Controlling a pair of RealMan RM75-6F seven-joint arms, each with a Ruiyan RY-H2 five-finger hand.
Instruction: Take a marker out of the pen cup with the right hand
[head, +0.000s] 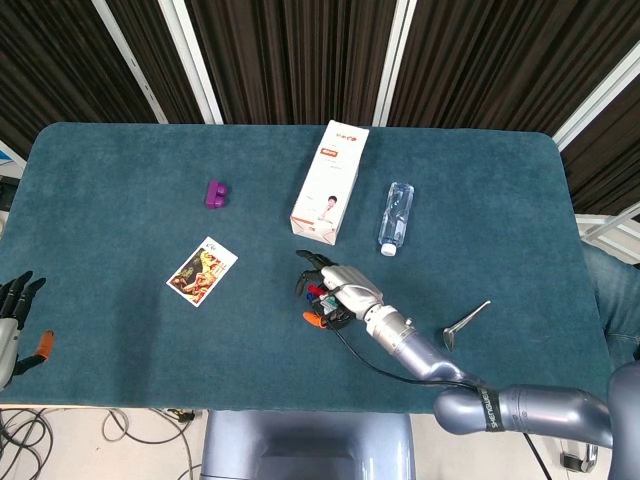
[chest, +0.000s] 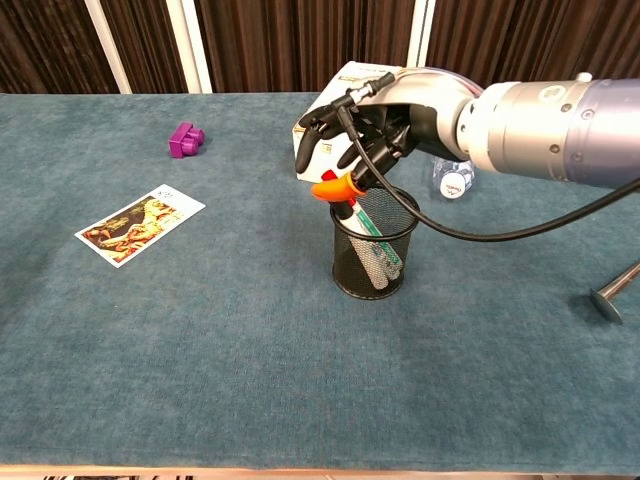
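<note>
A black mesh pen cup (chest: 372, 268) stands at the table's middle front with several markers (chest: 371, 229) leaning in it, their caps pointing up and to the left. My right hand (chest: 378, 118) hangs right above the cup's left rim with its fingers spread and curved down around the marker caps. Its orange thumb tip (chest: 334, 188) lies against the caps, but no marker is plainly gripped. From the head view the right hand (head: 338, 290) covers most of the cup. My left hand (head: 10, 322) rests at the table's front left edge, fingers apart and holding nothing.
A white carton (chest: 345, 122) lies just behind the cup and a water bottle (chest: 455, 178) to its right. A metal tool (chest: 610, 292) lies at the front right. A picture card (chest: 140, 224) and a purple block (chest: 186, 139) lie to the left.
</note>
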